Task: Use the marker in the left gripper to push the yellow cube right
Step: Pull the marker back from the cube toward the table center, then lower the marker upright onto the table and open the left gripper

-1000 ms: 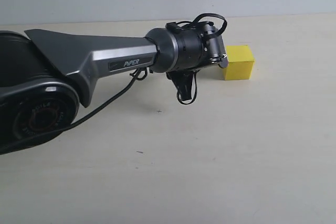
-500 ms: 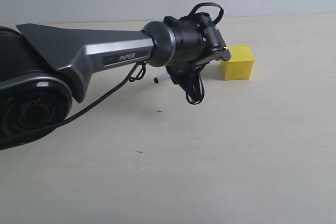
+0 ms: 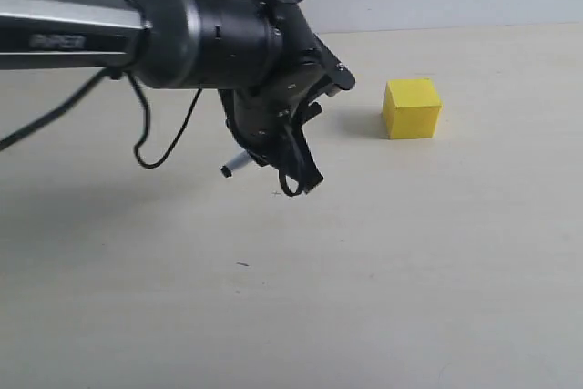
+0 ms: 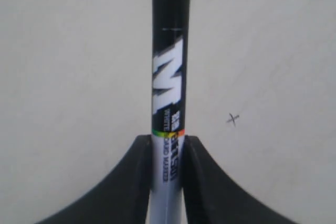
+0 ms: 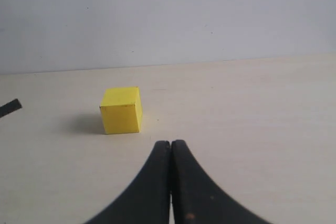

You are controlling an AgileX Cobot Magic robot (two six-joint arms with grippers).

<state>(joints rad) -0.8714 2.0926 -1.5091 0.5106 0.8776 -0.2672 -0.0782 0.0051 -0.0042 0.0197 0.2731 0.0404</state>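
The yellow cube point(image 3: 412, 108) rests on the table, right of my left gripper point(image 3: 273, 129) and a clear gap away from it. That gripper hangs above the table under its black wrist, its fingers largely hidden in the exterior view. One end of the marker point(image 3: 231, 168) pokes out on its lower left. In the left wrist view the left gripper point(image 4: 168, 148) is shut on the marker point(image 4: 169, 77), clamping the white barrel, with the black cap reaching ahead over bare table. My right gripper point(image 5: 170, 145) is shut and holds nothing, and the cube point(image 5: 121, 110) lies ahead of it.
A pale table point(image 3: 437, 252) runs back to a light wall. A small pencilled cross point(image 4: 233, 119) marks the table beside the marker. Black cables point(image 3: 155, 138) loop under the left arm. A black sliver point(image 5: 9, 107) enters the right wrist view's edge near the cube.
The left arm has drawn back left from the cube and come nearer the camera, turning its wrist. The marker's end now shows. The cube has stayed where it was.
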